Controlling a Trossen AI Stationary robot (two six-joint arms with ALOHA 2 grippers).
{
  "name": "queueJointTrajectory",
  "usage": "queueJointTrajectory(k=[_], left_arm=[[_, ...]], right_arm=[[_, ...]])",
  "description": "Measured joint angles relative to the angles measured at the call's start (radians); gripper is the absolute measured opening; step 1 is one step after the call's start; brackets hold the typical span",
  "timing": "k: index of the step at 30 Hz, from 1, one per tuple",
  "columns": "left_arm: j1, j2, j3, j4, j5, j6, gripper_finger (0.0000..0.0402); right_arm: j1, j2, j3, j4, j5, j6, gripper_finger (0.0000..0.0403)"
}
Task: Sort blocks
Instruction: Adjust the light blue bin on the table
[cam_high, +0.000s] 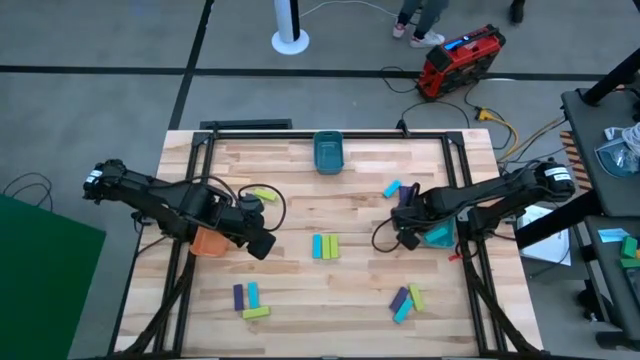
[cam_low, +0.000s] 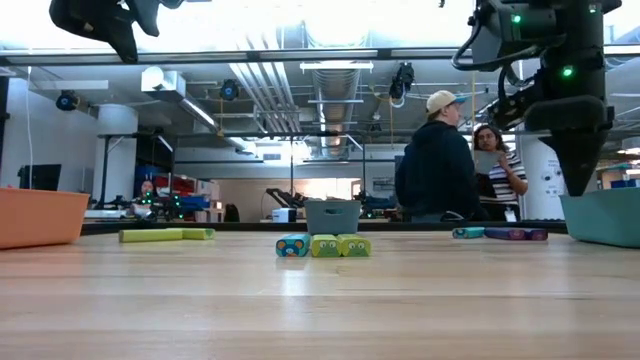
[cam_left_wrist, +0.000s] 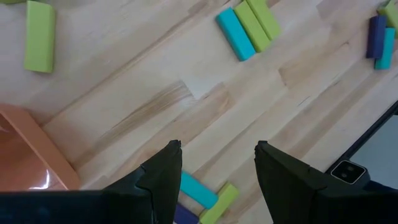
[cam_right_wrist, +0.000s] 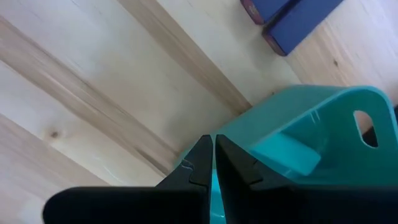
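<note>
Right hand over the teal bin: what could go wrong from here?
1. The shut right hand hangs right at the rim of the teal plastic bin; a sideways move could shove or tip the bin.
2. The open left hand hovers beside the orange plastic bin; descending there, it might clip the bin.

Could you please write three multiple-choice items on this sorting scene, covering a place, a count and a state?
1. Where does the orange bin sit?
A. beside the left pincer
B. at the table's far edge
C. beside the right arm

2. How many blocks make up the centre row of blocks?
A. one
B. three
C. six

3. How is the right pincer?
A. wide open
B. shut on a yellow block
C. shut, holding nothing

Answers: 1 A, the high view shows it under the left arm. 2 B, one cyan and two green lie side by side. 3 C, its fingers meet above the teal bin.
</note>
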Motion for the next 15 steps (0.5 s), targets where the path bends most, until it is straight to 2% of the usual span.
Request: queueJointTrajectory(k=[15], left_arm=[[0.000, 0.000, 0.000, -0.013, 0.000, 0.000, 0.0180]], right_arm=[[0.000, -0.004, -0.013, -0.023, -0.029, -0.010, 0.0012]])
